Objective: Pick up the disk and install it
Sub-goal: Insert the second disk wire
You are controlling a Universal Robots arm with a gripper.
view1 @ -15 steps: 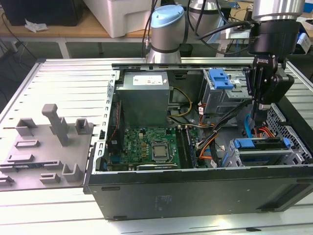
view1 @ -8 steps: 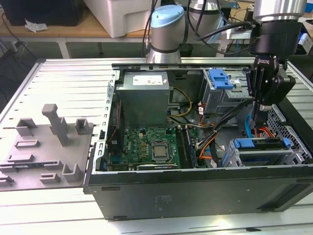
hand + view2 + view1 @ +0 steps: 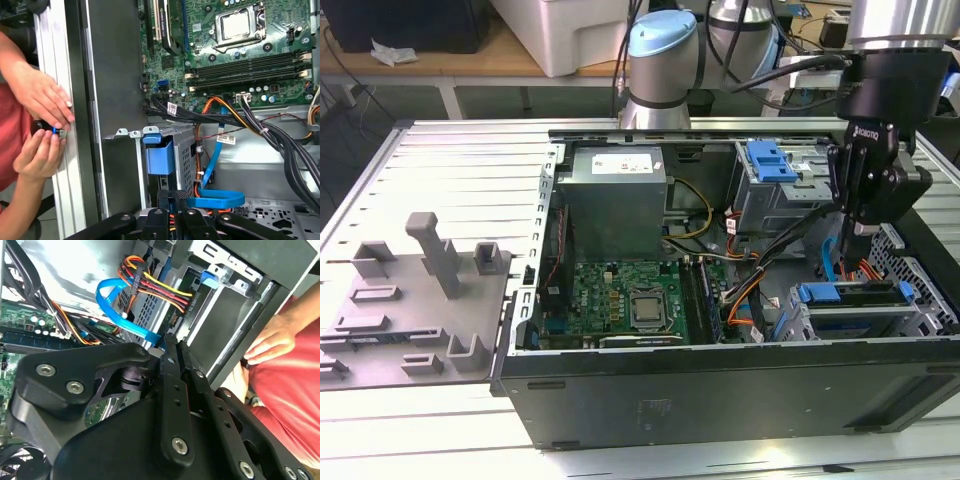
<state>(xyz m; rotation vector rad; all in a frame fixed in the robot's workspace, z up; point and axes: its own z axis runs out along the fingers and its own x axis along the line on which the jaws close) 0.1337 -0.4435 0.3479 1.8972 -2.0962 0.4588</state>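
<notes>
The disk (image 3: 865, 292) appears as a dark slab on edge with blue carrier ends, sitting in the metal drive cage (image 3: 920, 318) at the exterior view's right, inside the open computer case. Its label is hidden. In the first wrist view a blue carrier end (image 3: 160, 156) shows in that cage. My black gripper (image 3: 861, 232) hangs just above the cage, its fingers nearly closed on something between them. In both wrist views the fingertips (image 3: 170, 347) (image 3: 174, 196) sit close to a looped blue data cable (image 3: 215, 197).
A person's hands (image 3: 42, 95) hold a small thing beyond the case, away from my gripper. A blue latch (image 3: 770, 160) tops the upper cage. Cable bundles (image 3: 760, 280) cross beside the motherboard (image 3: 630, 300). A grey fixture plate (image 3: 430, 290) lies at the exterior view's left.
</notes>
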